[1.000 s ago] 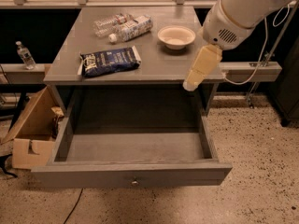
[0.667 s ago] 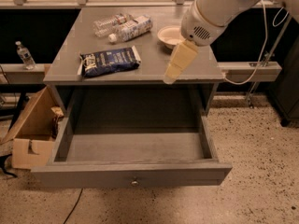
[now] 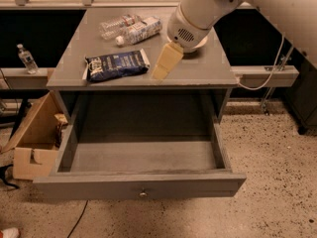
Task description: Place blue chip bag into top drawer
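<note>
The blue chip bag lies flat near the worktop's front-left corner. The gripper hangs over the front edge near its middle, just right of the bag and apart from it; whether it is spread or pressed together cannot be told. The top drawer stands open below the front edge. Two clear water bottles lie near the back edge.

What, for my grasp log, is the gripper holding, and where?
Nothing: the gripper hovers beside the blue chip bag, which lies free on the tabletop.
</note>
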{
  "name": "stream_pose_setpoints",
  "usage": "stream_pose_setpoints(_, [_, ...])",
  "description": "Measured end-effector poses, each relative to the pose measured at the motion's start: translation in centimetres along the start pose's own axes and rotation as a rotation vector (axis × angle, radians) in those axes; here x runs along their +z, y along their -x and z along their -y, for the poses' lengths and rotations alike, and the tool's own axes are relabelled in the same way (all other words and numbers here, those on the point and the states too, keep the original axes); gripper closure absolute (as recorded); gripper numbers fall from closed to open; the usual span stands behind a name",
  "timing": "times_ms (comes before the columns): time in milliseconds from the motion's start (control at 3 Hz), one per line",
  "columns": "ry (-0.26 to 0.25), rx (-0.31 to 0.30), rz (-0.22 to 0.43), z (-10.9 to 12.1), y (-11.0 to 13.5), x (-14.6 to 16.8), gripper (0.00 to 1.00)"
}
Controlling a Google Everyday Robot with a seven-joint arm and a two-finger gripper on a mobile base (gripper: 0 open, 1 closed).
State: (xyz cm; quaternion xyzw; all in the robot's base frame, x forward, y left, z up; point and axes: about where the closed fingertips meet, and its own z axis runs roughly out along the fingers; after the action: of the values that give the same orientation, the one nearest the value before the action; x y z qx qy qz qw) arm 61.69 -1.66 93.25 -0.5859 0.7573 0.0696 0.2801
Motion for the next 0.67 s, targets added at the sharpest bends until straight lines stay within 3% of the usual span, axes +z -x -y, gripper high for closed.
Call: stream_pose_setpoints(667, [0.03, -0.046, 0.003, 2.3, 4.3, 5.4, 0.0])
